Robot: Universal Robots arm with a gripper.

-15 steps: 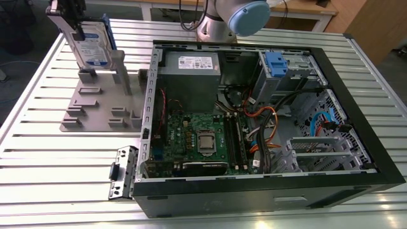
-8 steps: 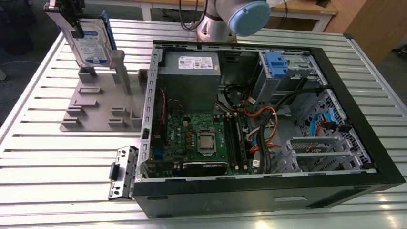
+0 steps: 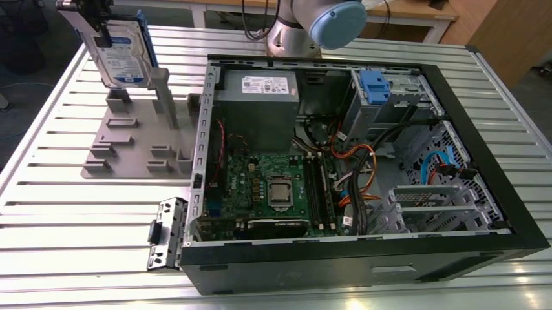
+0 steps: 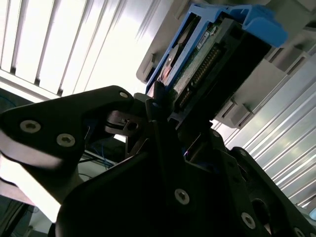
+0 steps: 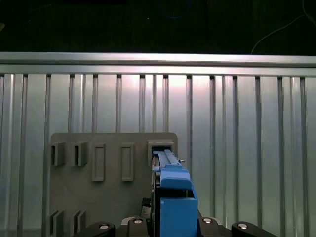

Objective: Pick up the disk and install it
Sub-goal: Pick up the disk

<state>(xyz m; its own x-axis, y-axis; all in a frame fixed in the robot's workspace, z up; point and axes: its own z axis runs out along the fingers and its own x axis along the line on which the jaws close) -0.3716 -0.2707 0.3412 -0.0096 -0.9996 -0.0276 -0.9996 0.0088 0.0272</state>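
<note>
The disk [image 3: 123, 55] stands on end, its long axis near vertical and leaning slightly, with the label face toward the exterior camera. It is above the grey fixture plate [image 3: 129, 148], at the exterior view's left, well apart from the case. Its lower end is at the tops of two posts [image 3: 164, 97]; contact cannot be told.

In the second wrist view the gripper [image 4: 157, 101] is closed on the disk's edge.

Count: one disk, one plate, one open computer case [image 3: 483, 194].

Inside the case are one drive cage with a blue tab [image 3: 373, 84], one grey box with a white sticker [image 3: 257, 97], one motherboard [image 3: 267, 187] and loose cables [image 3: 362, 168] beside the cage. All rests on a slatted metal table [image 3: 86, 226].
</note>
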